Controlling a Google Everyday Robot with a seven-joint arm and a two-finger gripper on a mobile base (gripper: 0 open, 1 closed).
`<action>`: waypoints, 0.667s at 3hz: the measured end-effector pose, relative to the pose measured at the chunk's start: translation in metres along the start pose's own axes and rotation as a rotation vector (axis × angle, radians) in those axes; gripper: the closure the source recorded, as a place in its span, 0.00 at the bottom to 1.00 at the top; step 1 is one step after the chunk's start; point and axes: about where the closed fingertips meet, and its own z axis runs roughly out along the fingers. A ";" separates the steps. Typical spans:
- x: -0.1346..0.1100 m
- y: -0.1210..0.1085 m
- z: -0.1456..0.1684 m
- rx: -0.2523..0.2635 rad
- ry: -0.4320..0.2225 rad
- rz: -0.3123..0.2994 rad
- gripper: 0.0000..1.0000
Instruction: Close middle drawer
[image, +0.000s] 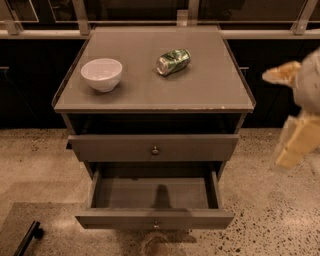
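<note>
1. Tabletop (210, 85): flat rectangular slab, grey-brown, with a smooth matt surface and a thin pale edge. Shows small light chips along the front rim. Carries entries 2 and 3.
2. Bowl (101, 74): round, white and glossy, ceramic in look. Stands upright on the left half of the tabletop.
3. Can (173, 62): metal cylinder with a green printed wrap and pale markings. Lies on its side near the centre of the tabletop, silvery end turned to the front left, well apart from the bowl. Lettering not legible; brand cannot be told.
4. Upper drawer (115, 148): slim flat front panel with a grey-brown wood finish. Sits below a dark recess under the tabletop. Bears one small round metal upper knob (155, 149) at the panel's centre.
5. Middle drawer (155, 197): directly below the upper drawer and drawn far out toward the camera. Open box with a plain grey-brown floor, low side walls and a slim flat front panel nearest the camera. Has a small round metal middle knob (156, 225) at the panel's centre and a soft shadow on the floor of the box.
6. Hand (295, 142): pale cream-yellow and blocky. Hangs at the right edge of view, right of both drawers and above the floor, well apart from the middle drawer and touching neither front. Released or clenched: released.
7. Floor (40, 160): beige and stone-like, speckled with dark flecks.
8. Black bar (27, 239): slim dark rod in the lower left corner.
9. Rail (40, 34): pale horizontal metal strip with uprights, behind the tabletop.
</note>
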 end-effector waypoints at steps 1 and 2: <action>0.035 0.038 0.079 -0.062 -0.166 0.054 0.00; 0.059 0.089 0.176 -0.133 -0.372 0.209 0.00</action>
